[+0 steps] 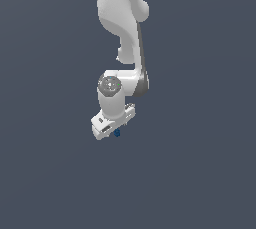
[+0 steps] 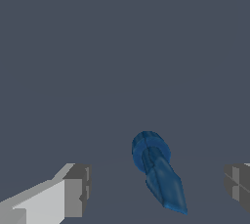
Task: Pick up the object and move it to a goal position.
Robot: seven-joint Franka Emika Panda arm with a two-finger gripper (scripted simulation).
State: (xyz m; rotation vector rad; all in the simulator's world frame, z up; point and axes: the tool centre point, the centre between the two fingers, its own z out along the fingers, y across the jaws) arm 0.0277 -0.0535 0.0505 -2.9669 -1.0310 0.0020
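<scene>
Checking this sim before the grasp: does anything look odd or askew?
Nothing looks damaged or spilled. The blue object lies between the open fingers of the gripper, apart from both and roughly centred. In the exterior view it is only a blue speck at the gripper's edge.

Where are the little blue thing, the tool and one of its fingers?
blue object point(image 2: 158, 171), wrist view, on its tapered body.
blue object point(image 1: 117, 133), exterior view, the speck under the arm.
tool point(image 2: 156, 189), wrist view, midway between fingertips.
finger point(image 2: 75, 191), wrist view, grey pad face.
</scene>
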